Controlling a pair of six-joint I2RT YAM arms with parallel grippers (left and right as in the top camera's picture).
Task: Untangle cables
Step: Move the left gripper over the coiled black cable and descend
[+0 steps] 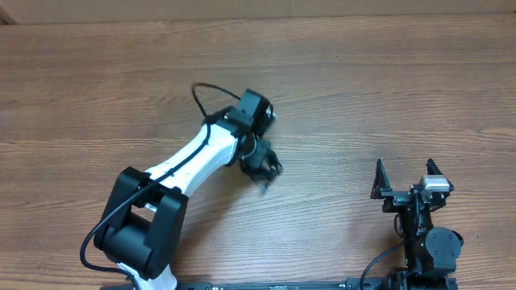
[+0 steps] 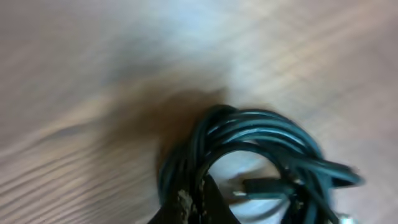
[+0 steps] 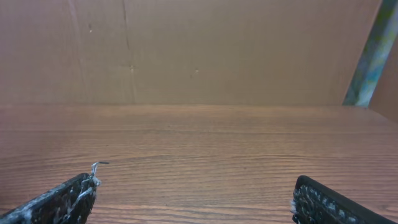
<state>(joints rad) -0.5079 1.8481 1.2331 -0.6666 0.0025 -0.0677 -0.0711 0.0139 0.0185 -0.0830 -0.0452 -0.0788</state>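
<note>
Black cables [image 2: 261, 149], coiled into a loose bundle of thin loops, sit near the middle of the wooden table [image 1: 387, 89], at the tip of the left arm. In the overhead view the bundle [image 1: 264, 167] is a small dark knot under the left gripper [image 1: 260, 161]. The left wrist view is blurred, but it shows the left gripper [image 2: 194, 208] pinched together on the near-left edge of the coil, with a small plug tip [image 2: 255, 188] lying inside the loop. Whether the bundle rests on the wood or hangs just above it cannot be told.

The right gripper [image 1: 407, 179] is at the near right, well apart from the cables. Its fingers [image 3: 59, 202] are spread wide over bare wood, holding nothing. A brown board wall [image 3: 199, 50] closes the far side.
</note>
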